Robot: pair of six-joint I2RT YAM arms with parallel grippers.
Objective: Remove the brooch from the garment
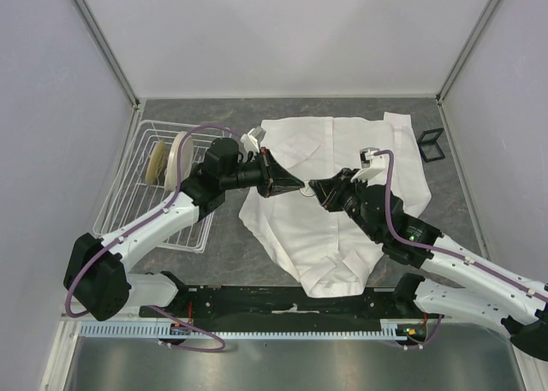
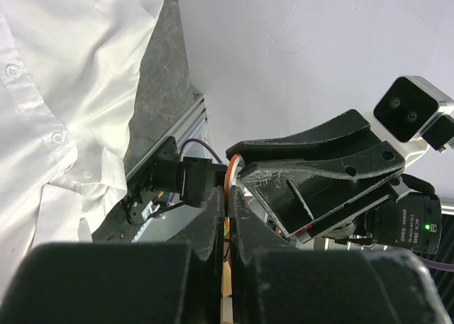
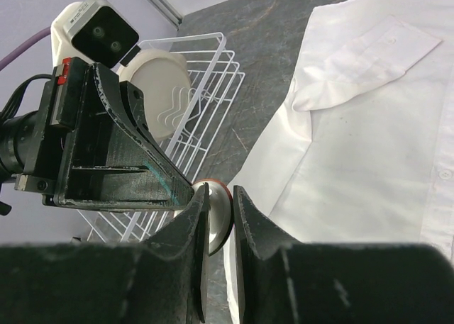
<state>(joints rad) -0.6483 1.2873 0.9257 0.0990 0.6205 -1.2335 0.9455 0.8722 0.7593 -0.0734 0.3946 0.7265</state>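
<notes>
Leaving the garment (image 1: 342,151) lying spread flat, well below the action. Meeting tip to tip in mid-air above it: left gripper (image 2: 227,196) pressed together, nosing against the disc; right gripper (image 3: 220,190) pinching the brooch (image 3: 216,214), probably for a handover. Showing tiny and round, silvery face, coppery-red rim, clear of the cloth.

The table (image 1: 231,237) is a dark grey, mottled surface that fills the middle of the top view between pale walls. A white shirt (image 1: 342,164) lies spread and wrinkled on it, running from upper centre down to lower centre. A white wire rack (image 1: 141,151) stands on the table at the left, apart from the shirt. A small black wire-frame stand (image 1: 431,145) sits at the upper right, just beside the shirt's edge.
</notes>
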